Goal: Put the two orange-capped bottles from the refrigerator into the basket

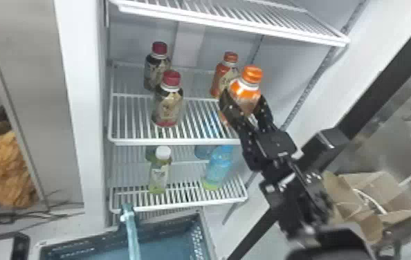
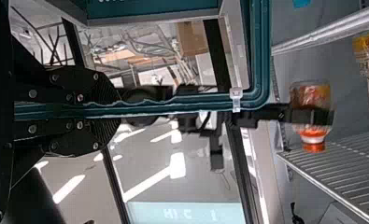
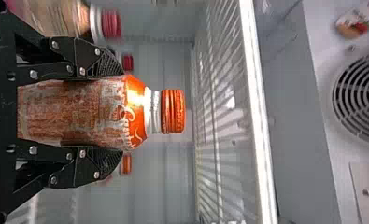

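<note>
Since the basket (image 1: pixel 166 230) likely needs steadying, the left end effector (image 2: pixel 111 109) grips its handle (image 2: pixel 261 56), the right one (image 1: pixel 244 96) an orange-capped bottle (image 1: pixel 246 86).

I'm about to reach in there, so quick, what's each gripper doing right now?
Left gripper: closed on the teal basket handle.
Right gripper: closed on an orange-capped bottle.

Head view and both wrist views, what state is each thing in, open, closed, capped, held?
refrigerator, open
front orange-capped bottle, capped, gripped
rear orange-capped bottle, capped, standing
both red-capped bottles, capped, upright
white-capped bottle, capped, upright
basket, open-topped, gripped
right end effector, closed on the front orange-capped bottle
left end effector, closed on the basket
</note>
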Controlling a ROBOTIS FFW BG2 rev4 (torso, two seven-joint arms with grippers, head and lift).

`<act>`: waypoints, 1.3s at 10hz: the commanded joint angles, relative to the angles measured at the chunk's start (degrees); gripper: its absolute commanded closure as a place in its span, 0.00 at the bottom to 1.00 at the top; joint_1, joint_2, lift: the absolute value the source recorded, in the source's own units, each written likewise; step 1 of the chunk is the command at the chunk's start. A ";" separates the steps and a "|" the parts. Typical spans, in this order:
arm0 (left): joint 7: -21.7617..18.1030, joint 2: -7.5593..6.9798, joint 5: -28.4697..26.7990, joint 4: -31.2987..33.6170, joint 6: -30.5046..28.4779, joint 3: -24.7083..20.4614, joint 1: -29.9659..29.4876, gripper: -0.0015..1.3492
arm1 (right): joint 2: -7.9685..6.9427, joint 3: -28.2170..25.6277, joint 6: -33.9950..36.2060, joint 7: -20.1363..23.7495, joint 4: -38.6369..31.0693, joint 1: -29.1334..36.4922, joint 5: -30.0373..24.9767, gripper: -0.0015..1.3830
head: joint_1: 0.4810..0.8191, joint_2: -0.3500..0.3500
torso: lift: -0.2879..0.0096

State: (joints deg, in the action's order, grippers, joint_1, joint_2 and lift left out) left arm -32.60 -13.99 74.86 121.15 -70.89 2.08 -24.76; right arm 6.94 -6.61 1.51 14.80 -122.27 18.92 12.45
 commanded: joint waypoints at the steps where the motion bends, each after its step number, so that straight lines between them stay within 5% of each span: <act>1: -0.01 0.19 -0.14 0.00 0.16 -0.25 -0.13 0.89 | -0.09 0.32 8.89 0.14 -12.52 9.20 1.83 0.56 | 0.63 0.00 | 0.83; 5: 0.08 0.45 -0.36 0.00 0.16 -0.25 0.01 0.89 | -0.79 -1.74 46.58 10.25 -31.50 20.17 1.03 0.56 | 0.63 0.00 | 0.83; 13: 0.08 0.54 -0.71 0.00 0.16 -0.14 0.57 0.89 | 3.17 1.92 74.85 20.45 -34.03 14.41 4.57 0.56 | 0.63 0.11 | 0.83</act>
State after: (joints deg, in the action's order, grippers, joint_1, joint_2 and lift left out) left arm -32.51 -13.45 74.21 121.15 -70.73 1.88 -24.19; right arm 9.77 -4.68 73.23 35.07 -155.00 33.54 17.26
